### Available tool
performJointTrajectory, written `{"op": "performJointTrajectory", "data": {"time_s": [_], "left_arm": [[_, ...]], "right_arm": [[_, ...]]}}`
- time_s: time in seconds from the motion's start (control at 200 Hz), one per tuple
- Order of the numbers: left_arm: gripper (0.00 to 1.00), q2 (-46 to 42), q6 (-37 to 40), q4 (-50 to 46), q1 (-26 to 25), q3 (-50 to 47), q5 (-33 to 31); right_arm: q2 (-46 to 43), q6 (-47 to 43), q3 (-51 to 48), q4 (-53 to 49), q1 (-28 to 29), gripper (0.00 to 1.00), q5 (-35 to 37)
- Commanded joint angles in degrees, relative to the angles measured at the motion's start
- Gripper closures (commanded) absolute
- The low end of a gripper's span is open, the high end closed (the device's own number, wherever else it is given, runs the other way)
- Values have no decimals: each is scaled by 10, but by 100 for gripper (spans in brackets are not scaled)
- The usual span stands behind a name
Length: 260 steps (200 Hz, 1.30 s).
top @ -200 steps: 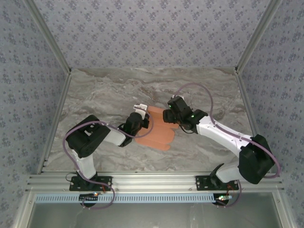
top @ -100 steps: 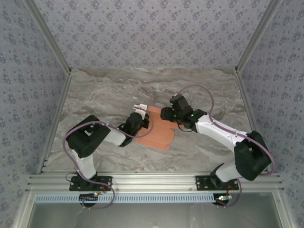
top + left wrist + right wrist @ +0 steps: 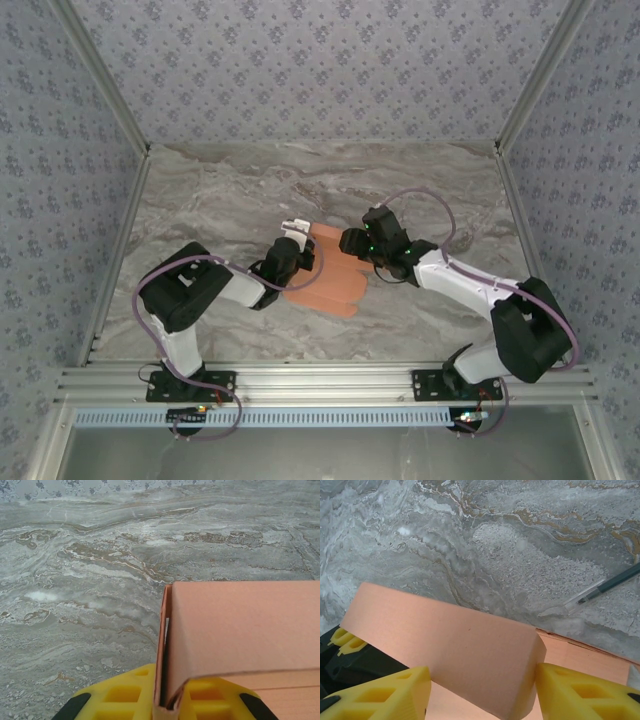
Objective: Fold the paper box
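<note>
One paper box (image 3: 335, 285), salmon-orange card, partly folded, lies mid-table between the two grippers, its flat part reaching toward the near edge. Left gripper (image 3: 297, 248) is at the box's left end. In the left wrist view, its yellow fingers (image 3: 120, 695) are closed narrow on an upright creased edge of the card, and a folded panel runs off to the right from that pinch. Right gripper (image 3: 350, 242) is at the box's far right corner. In the right wrist view, its yellow fingers (image 3: 585, 690) stand well apart with a raised flap between them, and the flap's rounded corner is just at the right finger. Can't tell if they actually press on it. Flat card shows under and behind the flap. Pen (image 3: 605, 587), dark barrel with a clear tip, lies on the table beyond the box, apart from it. Table (image 3: 220, 190) is grey-brown marble pattern. Walls (image 3: 320, 60) on three sides are grey-blue with a small floral print. Aluminium rail (image 3: 320, 380) runs along the near edge and carries both arm bases.
</note>
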Motion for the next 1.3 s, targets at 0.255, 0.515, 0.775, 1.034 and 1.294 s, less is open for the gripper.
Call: {"op": "performJointTrajectory", "data": {"time_s": [0.255,0.515,0.775,1.034,1.294], "left_arm": [[86,-21,-3,2,-6,-5,-6],[86,-24,-2,2,-6,-5,-6],[86,-36,-7,-12,-6,-5,-11],[86,-63,-28,-67,-7,7,-28],[86,-53,-35,-65,-7,8,-31]], "right_arm": [[-29,56,-53,129,-7,50,-6],[-49,44,-74,145,-13,53,-11],[-87,-12,-63,37,-8,40,32],[-146,-54,-70,-63,27,36,105],[-133,-76,-129,-11,68,34,106]]}}
